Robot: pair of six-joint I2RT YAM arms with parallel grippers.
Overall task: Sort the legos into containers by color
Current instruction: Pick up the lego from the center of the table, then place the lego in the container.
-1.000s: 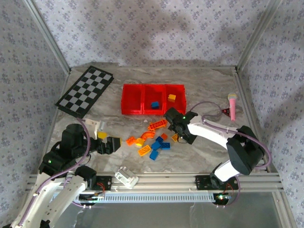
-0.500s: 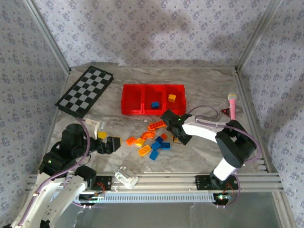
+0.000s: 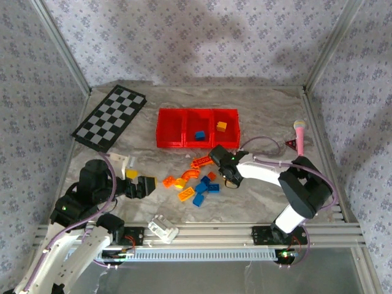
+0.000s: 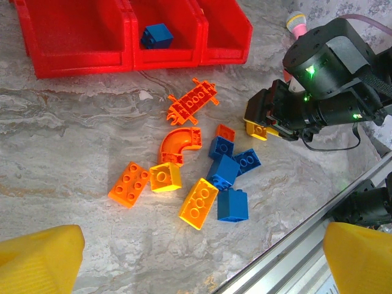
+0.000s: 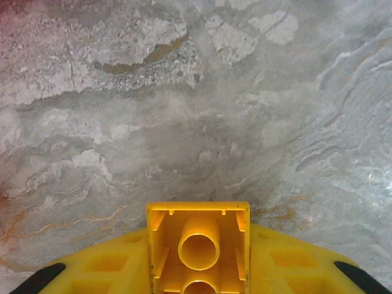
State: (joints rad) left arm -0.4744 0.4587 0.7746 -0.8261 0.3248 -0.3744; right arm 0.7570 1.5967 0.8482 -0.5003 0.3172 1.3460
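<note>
Three joined red containers [image 3: 184,144] sit at mid-table, seen closer in the left wrist view [image 4: 79,61]. A blue lego [image 3: 199,135] lies in the middle compartment and a yellow one [image 3: 221,126] in the right. Loose orange, blue and yellow legos [image 3: 196,182] lie in a pile in front of them [image 4: 202,177]. My right gripper [image 3: 228,177] is at the pile's right edge, low over the table, closing on a yellow lego [image 5: 198,245] [image 4: 256,130] that sits hollow side up between the pads. My left gripper [image 3: 147,185] stands open left of the pile, its yellow fingertips [image 4: 40,260] holding nothing.
A checkerboard [image 3: 110,117] lies at the back left. A pink microphone [image 3: 299,135] lies at the right edge. A white block [image 3: 163,228] rests on the near rail. The metal rail [image 4: 294,245] borders the near side.
My right gripper has slid a little left toward the pile and is closing on the yellow lego. The left arm has not moved.
</note>
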